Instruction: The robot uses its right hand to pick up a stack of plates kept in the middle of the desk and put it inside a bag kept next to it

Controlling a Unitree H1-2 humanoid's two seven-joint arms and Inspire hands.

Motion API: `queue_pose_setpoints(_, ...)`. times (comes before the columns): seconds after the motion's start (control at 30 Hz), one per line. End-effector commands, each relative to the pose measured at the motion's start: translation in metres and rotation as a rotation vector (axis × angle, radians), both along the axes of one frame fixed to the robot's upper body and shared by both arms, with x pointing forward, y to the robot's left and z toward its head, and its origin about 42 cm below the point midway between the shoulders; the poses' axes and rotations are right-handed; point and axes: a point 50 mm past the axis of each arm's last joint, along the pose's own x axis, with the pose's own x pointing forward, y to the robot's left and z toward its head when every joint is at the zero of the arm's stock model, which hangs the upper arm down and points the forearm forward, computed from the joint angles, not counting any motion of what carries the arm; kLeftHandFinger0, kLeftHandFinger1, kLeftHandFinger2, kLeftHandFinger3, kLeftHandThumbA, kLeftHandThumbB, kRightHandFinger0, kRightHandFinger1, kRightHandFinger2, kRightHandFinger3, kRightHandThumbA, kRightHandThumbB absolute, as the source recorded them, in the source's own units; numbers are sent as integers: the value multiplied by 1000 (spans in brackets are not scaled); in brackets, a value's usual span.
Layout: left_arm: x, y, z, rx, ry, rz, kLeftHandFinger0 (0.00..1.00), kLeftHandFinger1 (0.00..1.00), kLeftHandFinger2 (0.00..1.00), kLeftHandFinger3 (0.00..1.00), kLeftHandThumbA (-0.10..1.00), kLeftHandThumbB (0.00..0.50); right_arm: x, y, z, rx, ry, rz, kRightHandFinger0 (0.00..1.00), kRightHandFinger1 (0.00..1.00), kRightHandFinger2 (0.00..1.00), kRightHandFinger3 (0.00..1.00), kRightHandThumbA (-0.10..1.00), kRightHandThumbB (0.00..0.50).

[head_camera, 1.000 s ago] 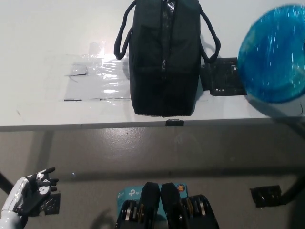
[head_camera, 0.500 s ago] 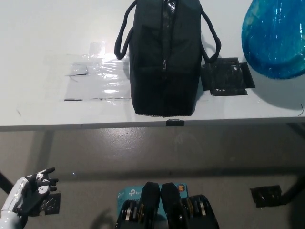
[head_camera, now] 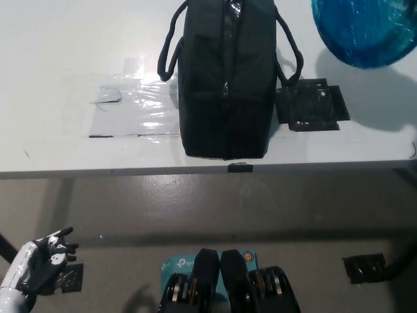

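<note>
Shiny blue plate stack (head_camera: 365,29) has drifted up-left toward the black fabric bag (head_camera: 226,78); holding robot hand unseen, can't tell its grip.

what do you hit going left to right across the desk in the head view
clear plastic sheet → black bag → black marker patch → blue plates

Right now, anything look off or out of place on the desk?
Yes. The blue plate stack is raised above the desk's far right corner, casting a shadow below, yet no right hand shows. Clear tape is wrinkled on the desk left of the black bag. The left hand rests low.
</note>
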Motion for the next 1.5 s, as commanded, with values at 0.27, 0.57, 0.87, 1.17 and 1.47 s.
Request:
queue_pose_setpoints(0.27,4,5,13,44,-27,-27,691,741,876,1000,-100,176,-5,41,79,-105,-172,30,0,0,0,0,-100,293)
queue_pose_setpoints(0.57,3,3,15,39,-28,-27,689,734,871,1000,-100,181,3,69,83,-125,-163,38,0,0,0,4,-100,285)
queue_pose_setpoints(0.87,5,5,13,43,-25,-28,669,732,878,1000,-100,212,12,101,98,-114,-159,51,0,0,0,65,-100,255)
queue_pose_setpoints(1.17,0,-1,7,43,-18,-39,650,738,884,1000,-100,194,14,138,114,-192,-159,33,0,0,0,0,-100,284)
queue_pose_setpoints(1.47,2,-2,8,32,-18,-45,647,740,888,1000,-100,204,19,140,137,-244,-171,9,0,37,450,345,-100,241)
